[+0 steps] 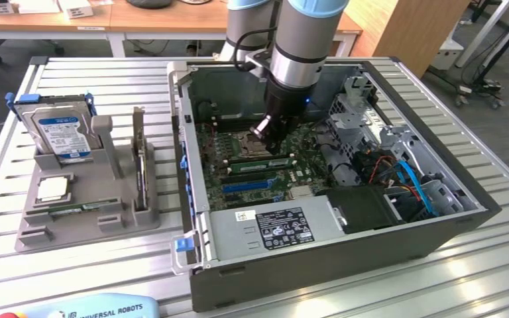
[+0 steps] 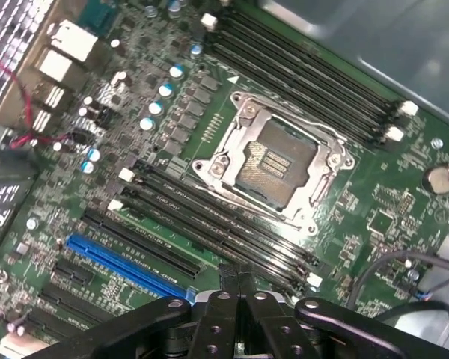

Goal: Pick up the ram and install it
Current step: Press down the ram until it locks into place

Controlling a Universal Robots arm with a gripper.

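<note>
Tool is down inside the open PC case, jaws together, tips just over the motherboard beside the bare CPU socket. Can't tell if anything is pinched between them. A ram stick sits in a slot right under the tool. Well away from the tool, a grey holder on the tabletop carries the hard drive.

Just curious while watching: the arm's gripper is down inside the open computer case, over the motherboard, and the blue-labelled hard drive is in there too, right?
Not quite. The gripper is over the motherboard, but the exterior view shows the hard drive standing in the grey holder outside the case.
</note>
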